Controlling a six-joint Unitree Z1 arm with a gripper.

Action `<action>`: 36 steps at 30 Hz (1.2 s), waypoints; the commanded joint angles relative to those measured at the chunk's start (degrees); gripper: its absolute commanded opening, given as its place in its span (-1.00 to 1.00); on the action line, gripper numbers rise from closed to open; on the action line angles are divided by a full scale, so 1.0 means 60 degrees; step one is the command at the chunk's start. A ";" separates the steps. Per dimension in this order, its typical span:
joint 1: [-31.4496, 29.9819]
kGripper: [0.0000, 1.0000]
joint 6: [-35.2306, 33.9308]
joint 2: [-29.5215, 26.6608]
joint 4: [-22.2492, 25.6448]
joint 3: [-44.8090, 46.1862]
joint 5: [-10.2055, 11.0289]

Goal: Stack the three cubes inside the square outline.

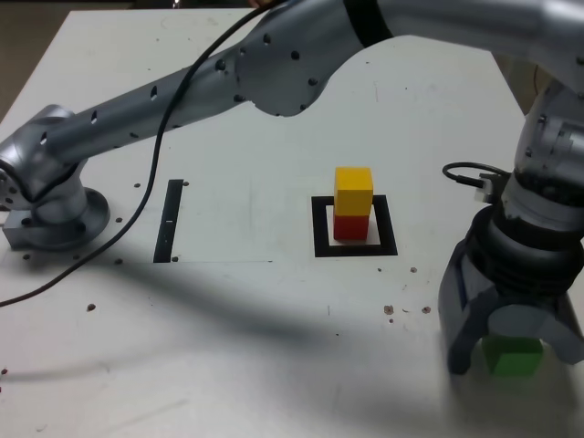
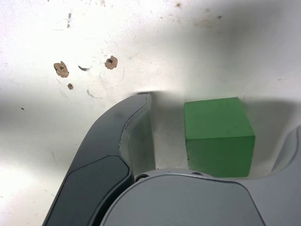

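A: Straddling the green cube (image 1: 511, 356), the gripper (image 1: 504, 339) stands wide open near the bench's (image 1: 228, 365) 4 o'clock corner in the exterior view; nothing is gripped.

B: Contact?

A: The wrist view shows a gap between one finger (image 2: 113, 141) and the green cube (image 2: 218, 136).

B: Stack status?

A: Yellow cube (image 1: 353, 191) sits on red cube (image 1: 350, 226) inside the square outline (image 1: 355, 228), at 10 o'clock from the gripper.

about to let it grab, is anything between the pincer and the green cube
Nothing visible. The pincer is open and straddles the green cube; the wrist view shows only bare table in the gap between one finger and the cube. The far finger is mostly out of frame.
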 commanded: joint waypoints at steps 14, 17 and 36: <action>0.0064 -0.30 0.0129 0.0103 0.0112 -0.0127 0.0191; 0.0064 -0.40 0.0142 0.0097 0.0114 -0.0156 0.0200; 0.0064 -0.41 0.0229 0.0006 0.0138 -0.0141 0.0208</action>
